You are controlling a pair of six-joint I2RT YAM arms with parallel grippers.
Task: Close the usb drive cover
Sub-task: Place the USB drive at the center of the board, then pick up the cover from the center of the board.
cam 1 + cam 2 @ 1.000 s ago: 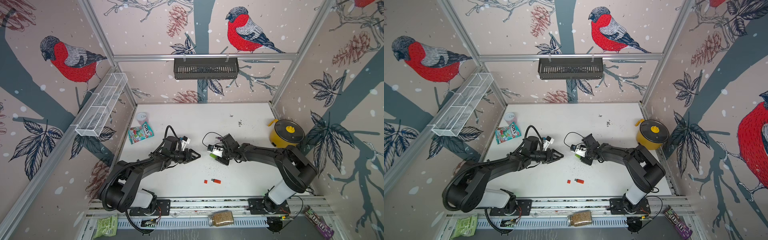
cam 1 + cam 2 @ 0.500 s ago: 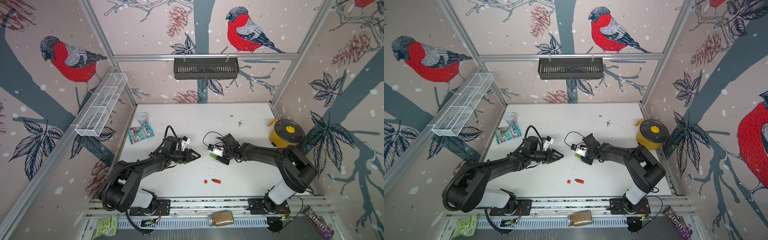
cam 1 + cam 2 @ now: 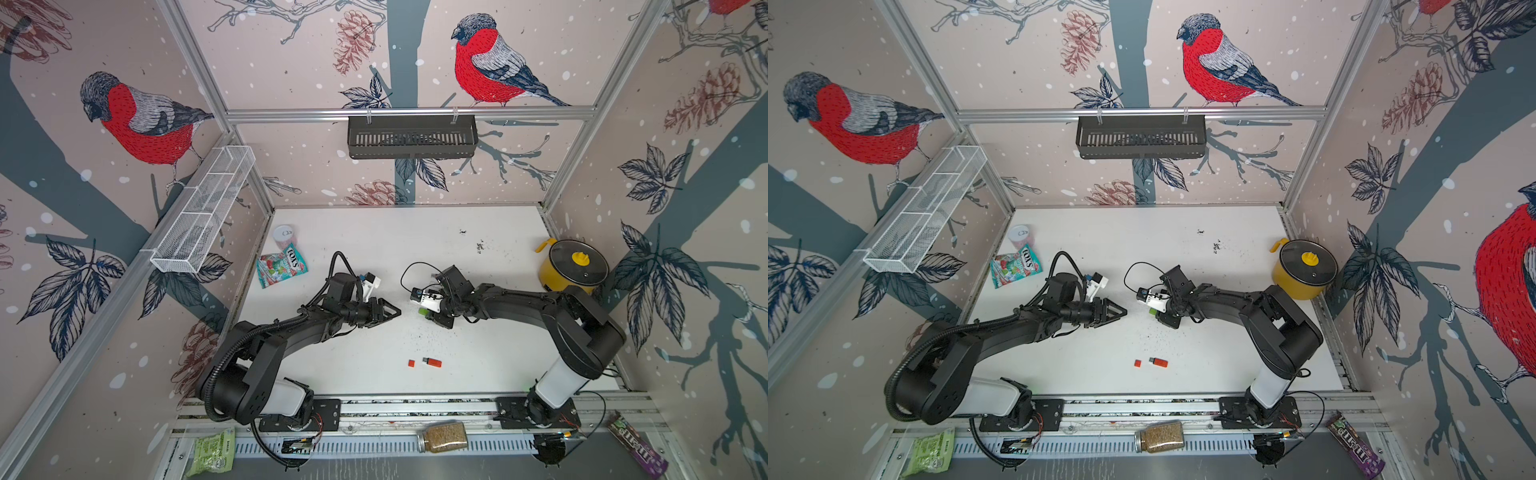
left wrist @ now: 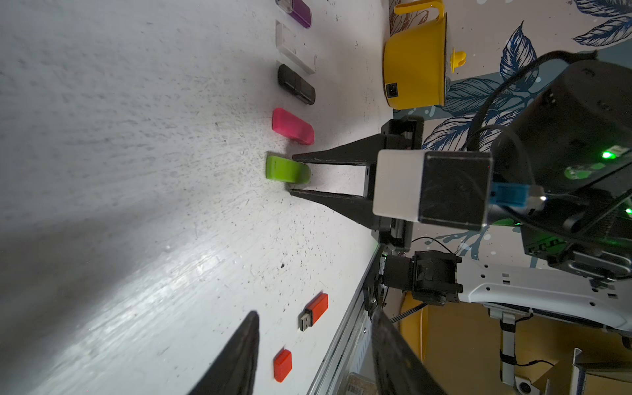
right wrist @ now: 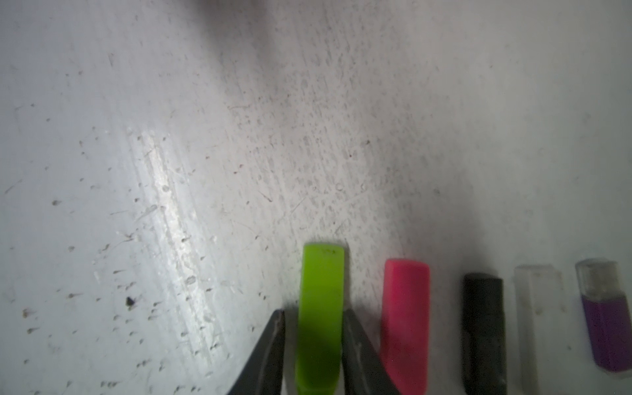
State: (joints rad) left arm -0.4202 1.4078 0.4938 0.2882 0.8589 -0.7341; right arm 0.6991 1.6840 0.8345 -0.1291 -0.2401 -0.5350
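Lime-green plastic is filling the gap between the black fingers of the right gripper (image 4: 293, 175), which is reaching in low over the white table (image 3: 374, 249). The green drive (image 5: 319, 290) is lying flat with its cap on. One finger (image 5: 357, 345) is touching its side while a thin dark gap is showing at the other, so the jaws are bracketing the drive without clamping it.

The green drive is heading a neat row, with a pink drive (image 5: 405, 318), a black drive (image 5: 484, 328), a clear drive (image 5: 537, 307) and a purple drive (image 5: 605, 328) lying side by side, each a little apart from the next. The right arm is hiding most of that row in both top views.

Near the table's front edge, well apart from both grippers, the orange-red drive (image 3: 433, 363) is lying uncapped. Its bare metal plug is pointing at the matching cap (image 3: 412, 363), which is resting just beside it, not touching.

The left gripper (image 3: 390, 311) is facing the right one across the middle of the table, its fingers (image 4: 246, 345) spread and holding nothing. A yellow pot (image 3: 571, 270) is standing by the right wall.
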